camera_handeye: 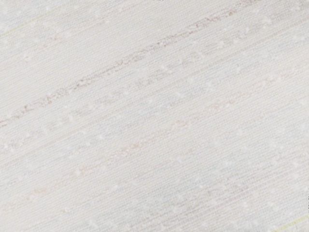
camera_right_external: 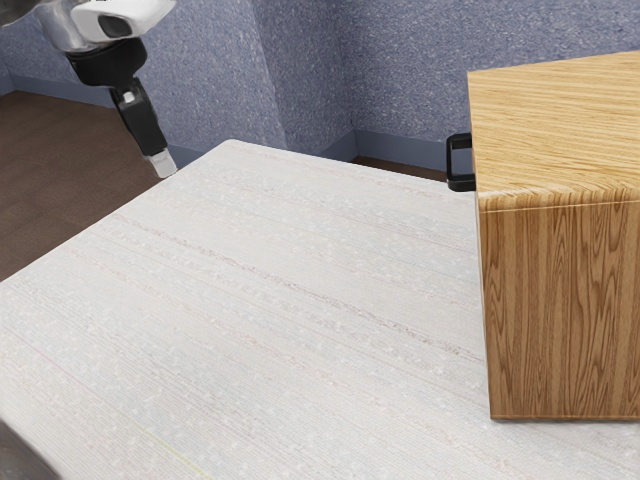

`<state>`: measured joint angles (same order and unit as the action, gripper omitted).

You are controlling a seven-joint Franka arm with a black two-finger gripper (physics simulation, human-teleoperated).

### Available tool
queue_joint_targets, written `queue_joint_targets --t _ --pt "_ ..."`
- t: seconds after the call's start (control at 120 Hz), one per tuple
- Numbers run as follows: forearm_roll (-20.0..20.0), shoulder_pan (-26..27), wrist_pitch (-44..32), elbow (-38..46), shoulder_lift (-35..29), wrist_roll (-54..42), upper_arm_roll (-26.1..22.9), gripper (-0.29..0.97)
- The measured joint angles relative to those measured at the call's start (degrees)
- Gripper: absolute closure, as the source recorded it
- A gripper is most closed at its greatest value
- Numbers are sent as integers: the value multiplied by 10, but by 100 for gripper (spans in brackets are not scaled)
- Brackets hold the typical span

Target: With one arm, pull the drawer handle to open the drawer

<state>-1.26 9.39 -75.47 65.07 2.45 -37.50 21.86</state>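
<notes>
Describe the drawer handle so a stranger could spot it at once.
Find the wooden cabinet standing on the pale table at the exterior view's right. On its left side, near the top, a small loop juts out: the handle. It is the only black part on the all-wood box.

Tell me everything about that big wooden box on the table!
The wooden box looks like light oak with clear grain, running lengthwise across its top and up and down on its side. It stands upright and square on the white table, at the exterior view's right edge. A black loop handle sticks out from a face turned away from the camera. Nothing else touches it.
</notes>
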Motion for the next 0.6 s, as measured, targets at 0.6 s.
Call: queue_joint_targets --t 0.6 --pt "43 -263 27 11 12 -336 -498 0"
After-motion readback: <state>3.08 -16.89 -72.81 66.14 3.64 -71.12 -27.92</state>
